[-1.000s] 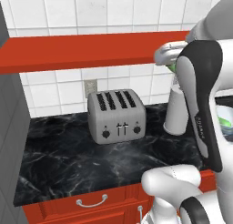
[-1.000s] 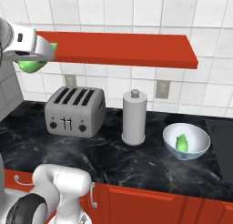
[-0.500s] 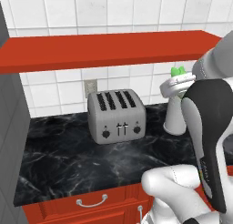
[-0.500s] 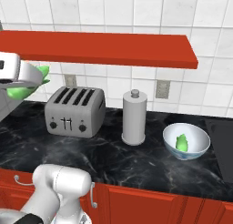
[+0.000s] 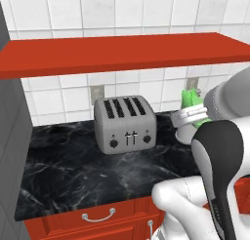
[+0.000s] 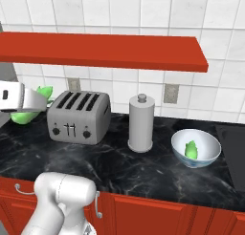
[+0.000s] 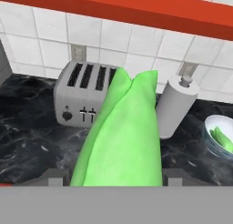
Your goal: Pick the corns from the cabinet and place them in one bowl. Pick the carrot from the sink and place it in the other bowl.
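One long flat bright red wall shelf board [image 6: 105, 50] runs above one black marbled countertop [image 6: 119, 165]. On the counter: one silver four-slot toaster [image 6: 80, 116], one grey upright cylindrical canister with a knob lid [image 6: 141, 123], one round pale bluish-white translucent bowl [image 6: 196, 147]. Two bright green glossy corns counted — one lies inside the pale bowl [image 6: 191, 149], the other corn [image 7: 123, 136] is clamped between the jaws of the two-finger gripper [image 7: 116, 178], its tip pointing away from the hand. One white arm, its wrist held roughly level below the shelf and above the counter — in the right base view the gripper sits just left of the toaster, well apart from the pale bowl; in the left base view it sits right of the toaster.
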